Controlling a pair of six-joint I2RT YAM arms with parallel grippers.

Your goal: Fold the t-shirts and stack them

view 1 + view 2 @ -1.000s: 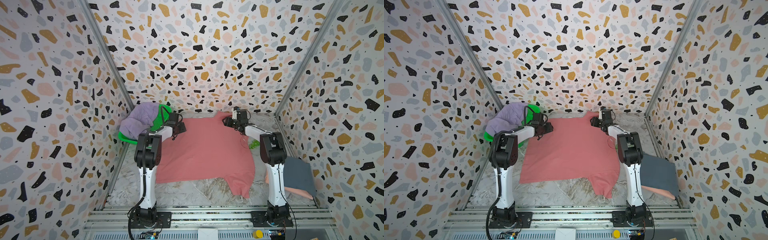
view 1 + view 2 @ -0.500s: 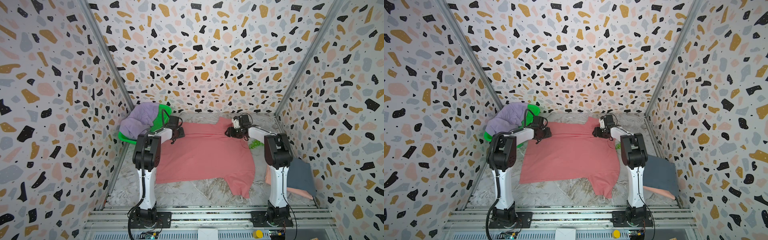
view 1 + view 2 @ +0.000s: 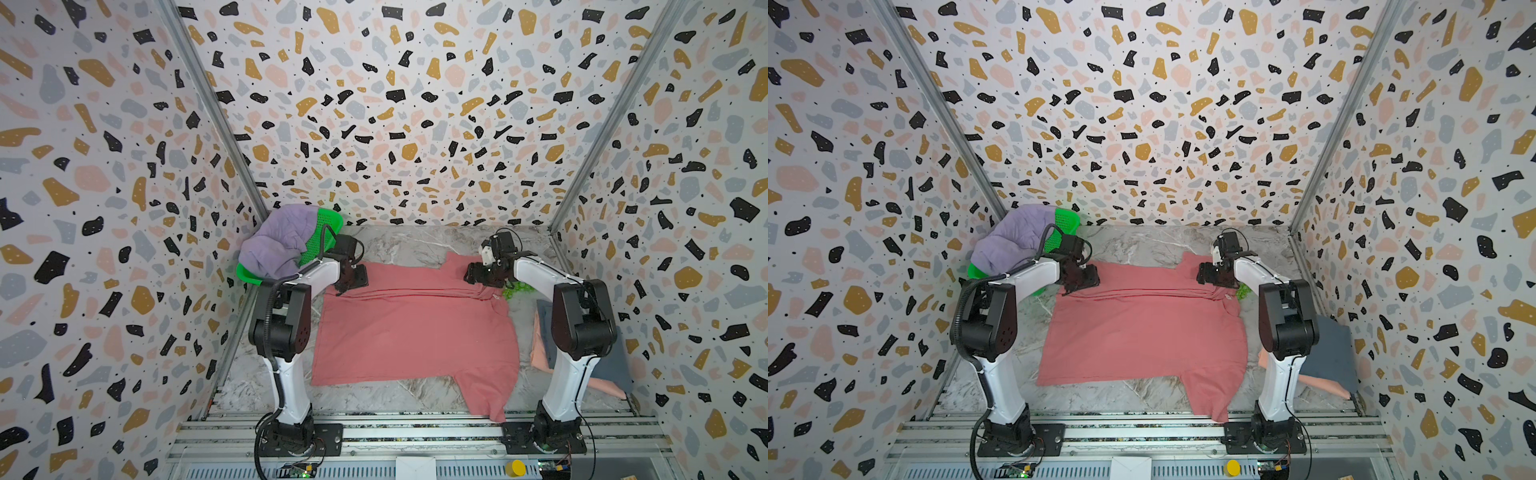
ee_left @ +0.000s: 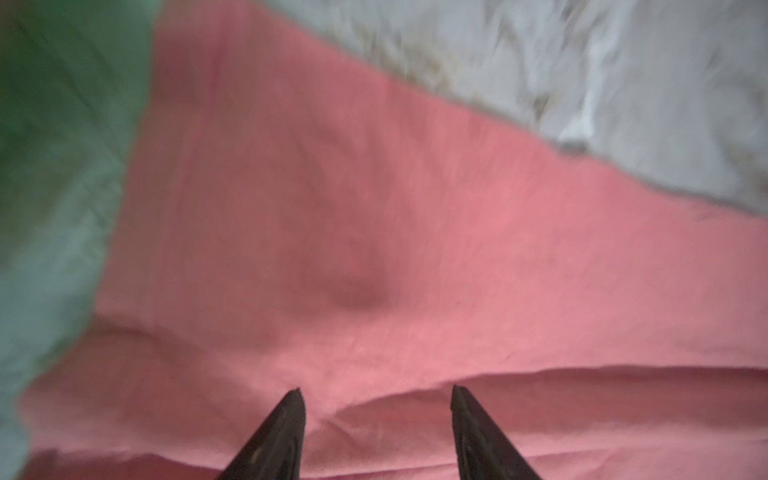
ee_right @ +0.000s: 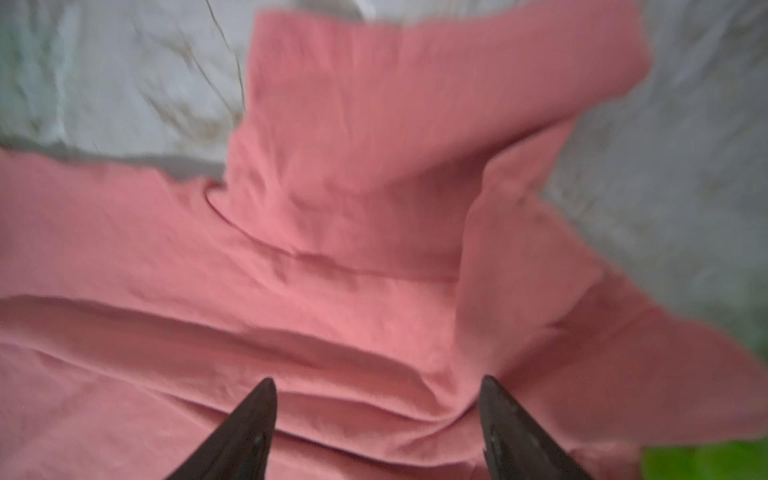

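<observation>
**Fig. Release before the first fold.** The coral-red t-shirt lies spread on the marble table, and one corner of it reaches almost to the green basket. A second ago I had both grippers out at the shirt's back edge. They have since carried that edge inward, leaving a long crease that starts at the corner by the basket and runs straight away from it.

The left gripper sits over the crease end nearest the basket. Its jaws are spread with only cloth below them. The right gripper sits over the end farthest from the basket, beside the sleeve, and its jaws have just widened with nothing between them. Both wrist views are smeared, so I cannot be sure whether the tips are touching the fabric.

I judge the first lengthwise fold not yet laid. The near half and its sleeve are not yet folded.

The lilac t-shirt hangs over the basket. The slate-grey t-shirt lies on the pale peach t-shirt, well apart from the basket across the table. I take these two as the stack.
</observation>
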